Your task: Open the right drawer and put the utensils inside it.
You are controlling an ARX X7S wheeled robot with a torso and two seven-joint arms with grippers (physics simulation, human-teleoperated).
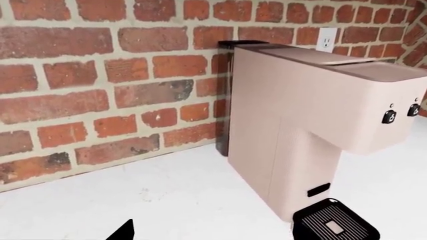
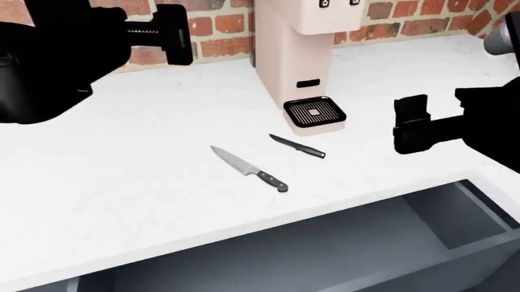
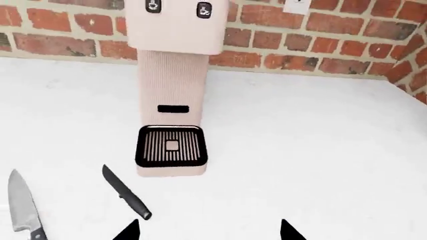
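Beige coffee machine (image 2: pixel 294 36) on white counter (image 2: pixel 122 176); brick wall (image 1: pixel 100 75), apparently outlet (image 1: pixel 326 39).

The white counter (image 2: pixel 146 182) looks like smooth matt stone, faintly speckled. Behind it stands a rough red brick wall (image 1: pixel 100 75) with pale mortar. The beige coffee machine (image 2: pixel 284 55) has a matt plastic shell (its black drip grille (image 3: pixel 171 146) is ribbed). The larger chef's knife (image 2: pixel 243 167) shows a bright metal blade; the open grey drawer (image 2: pixel 325 255) is smooth inside.

right drawer (image 2: pixel 325 255) open, chef's knife (image 2: pixel 248 168), paring knife (image 2: pixel 298 146) on counter
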